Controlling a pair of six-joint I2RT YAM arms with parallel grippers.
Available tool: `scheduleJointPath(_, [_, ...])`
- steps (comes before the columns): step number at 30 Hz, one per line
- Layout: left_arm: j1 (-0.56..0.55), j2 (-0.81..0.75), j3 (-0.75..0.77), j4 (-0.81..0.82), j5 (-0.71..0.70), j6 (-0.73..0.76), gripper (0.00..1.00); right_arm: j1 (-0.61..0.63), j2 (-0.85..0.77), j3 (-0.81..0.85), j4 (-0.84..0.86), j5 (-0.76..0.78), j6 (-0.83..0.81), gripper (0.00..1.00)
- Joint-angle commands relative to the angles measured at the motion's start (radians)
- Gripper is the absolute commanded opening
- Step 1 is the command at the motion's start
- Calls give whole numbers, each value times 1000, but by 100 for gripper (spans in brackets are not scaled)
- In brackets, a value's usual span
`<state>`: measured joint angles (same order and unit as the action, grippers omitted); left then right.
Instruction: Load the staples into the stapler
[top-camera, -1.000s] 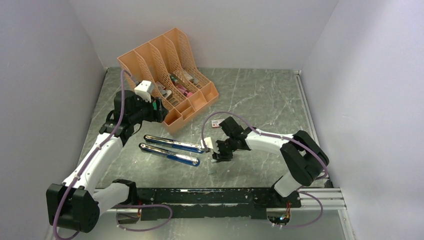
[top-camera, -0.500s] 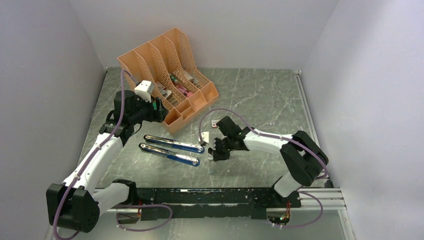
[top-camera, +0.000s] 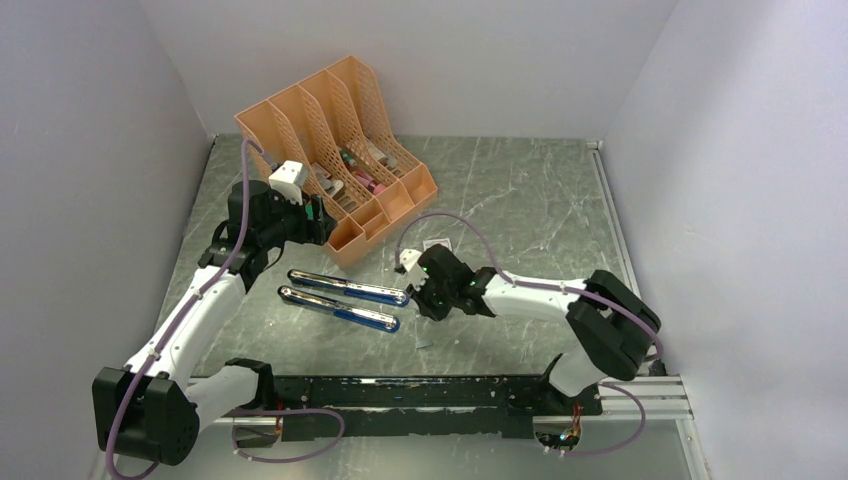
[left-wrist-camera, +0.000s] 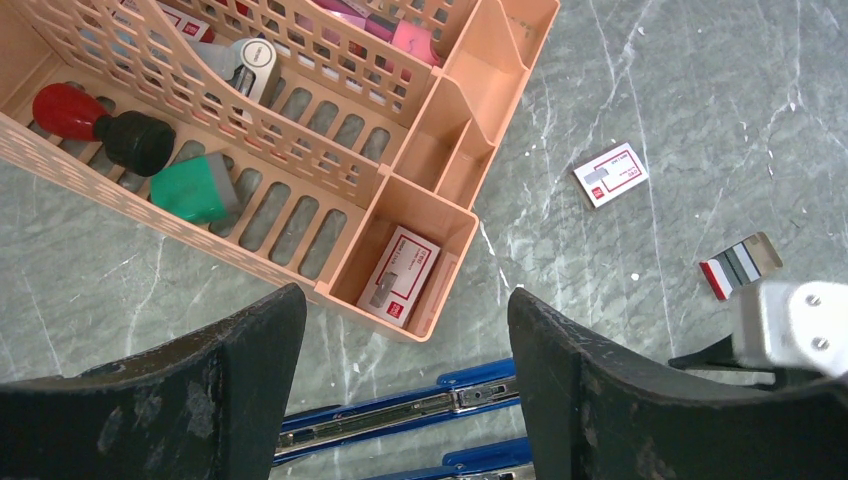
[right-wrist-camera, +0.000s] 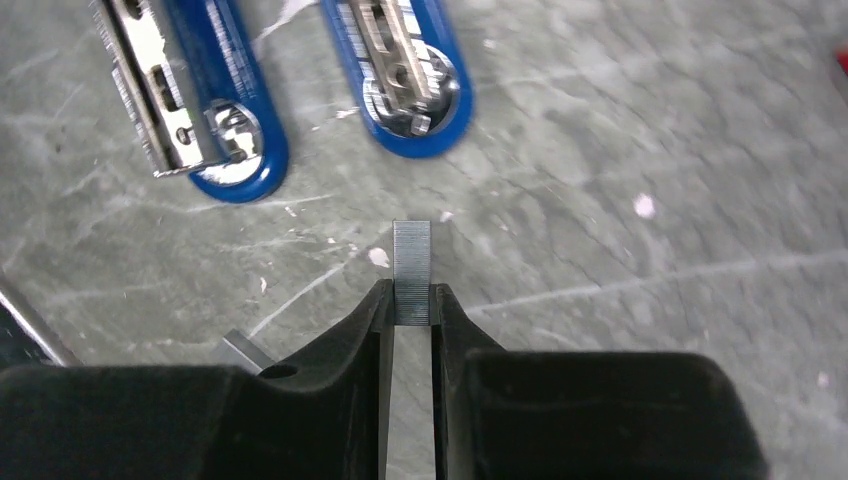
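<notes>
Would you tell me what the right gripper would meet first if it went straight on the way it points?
Likely the stapler, at its rounded blue end, straight ahead of the right gripper and its staples, though height is unclear.

The bench (top-camera: 520, 190) is grey-green with a marbled pattern of white veins. The desk organiser (top-camera: 300, 110) on it is peach-orange with slotted, latticed walls, and inside it are a green block (left-wrist-camera: 195, 188), a red-and-black piece (left-wrist-camera: 100, 125) and a white-and-red box (left-wrist-camera: 399, 275). In front of the organiser the stapler (top-camera: 365, 291) is blue with silvery metal rails, the staples (right-wrist-camera: 411, 258) are silvery-grey with fine ribbing, and both the right hand (right-wrist-camera: 411, 300) and left hand (left-wrist-camera: 405, 300) are black.
</notes>
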<state>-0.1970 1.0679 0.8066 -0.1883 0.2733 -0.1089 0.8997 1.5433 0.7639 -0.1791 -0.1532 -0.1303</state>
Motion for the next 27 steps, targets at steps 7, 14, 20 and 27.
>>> scheduleJointPath(7, [11,-21,6,4,-6,7,78,18,-75,-99,180,297,353,30])
scheduleJointPath(14, [11,-22,6,3,-5,6,78,41,-109,-172,312,361,315,36])
scheduleJointPath(20, [12,-23,5,5,-3,6,78,48,-255,-373,643,422,358,78])
scheduleJointPath(27, [11,-31,4,2,-2,4,77,59,-278,-408,766,388,369,100])
